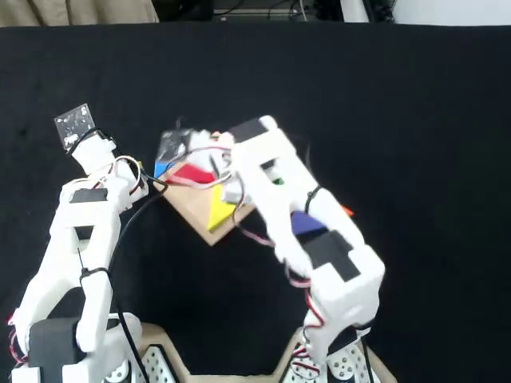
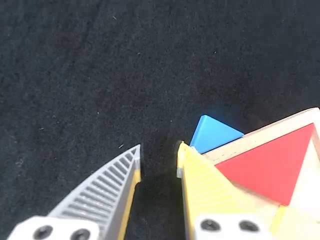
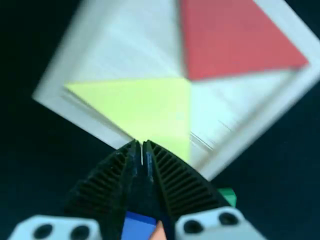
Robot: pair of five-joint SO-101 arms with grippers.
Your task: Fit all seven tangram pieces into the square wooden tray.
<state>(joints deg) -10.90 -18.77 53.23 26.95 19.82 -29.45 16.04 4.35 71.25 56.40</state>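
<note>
The tray (image 1: 194, 209) sits mid-worktop (image 1: 399, 96), holding a red triangle (image 1: 190, 174) and a yellow triangle (image 1: 219, 206). A blue triangle (image 2: 214, 134) lies just outside its rim at 10 o'clock. The left gripper (image 2: 159, 150), fingers open, should probably centre over that piece before closing. The right gripper (image 3: 141, 146), fingers closed on nothing, hovers over the yellow triangle.

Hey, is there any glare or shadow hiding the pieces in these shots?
High view: no glare on the tray; the right arm, not shadow, covers part of it. Left wrist view: even light on the blue triangle and red triangle. Right wrist view: the tray's wood shines pale, yet the yellow triangle reads fine.
</note>
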